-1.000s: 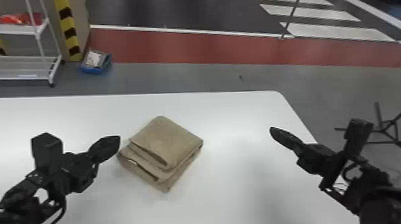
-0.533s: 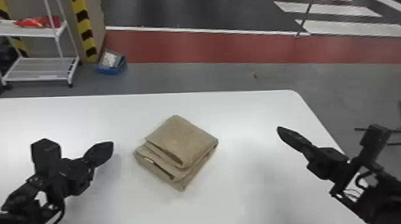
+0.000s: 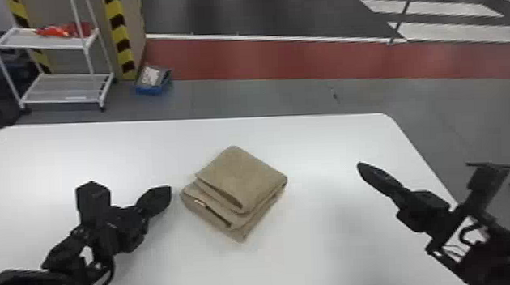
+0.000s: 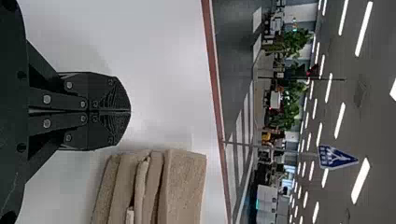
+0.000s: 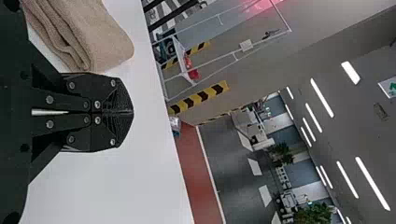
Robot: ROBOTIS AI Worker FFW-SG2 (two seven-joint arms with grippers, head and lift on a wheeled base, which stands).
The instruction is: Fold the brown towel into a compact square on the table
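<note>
The brown towel [image 3: 243, 181] lies folded in a thick, layered, roughly square stack on the white table [image 3: 318, 251], one corner toward the far edge. Just left of it is my left gripper [image 3: 170, 191], apart from the cloth. Farther off on the right, my right gripper [image 3: 360, 165] is over the table. In the left wrist view my left gripper [image 4: 130, 111] is shut with nothing between its fingers, beside the stacked layers of the towel [image 4: 182, 186]. The right wrist view has my right gripper [image 5: 132, 112] shut and holding nothing, with the towel [image 5: 100, 35] beyond it.
Behind the table stand a white wire shelf [image 3: 66, 88] with a red item and a blue box [image 3: 153, 81] on the floor. Black stand legs [image 3: 490, 164] are at the right, past the table's edge.
The head view has shifted, so the table and towel sit farther right in it. The left gripper now sits lower and farther from the towel than a second ago. The towel's fold looks the same.
</note>
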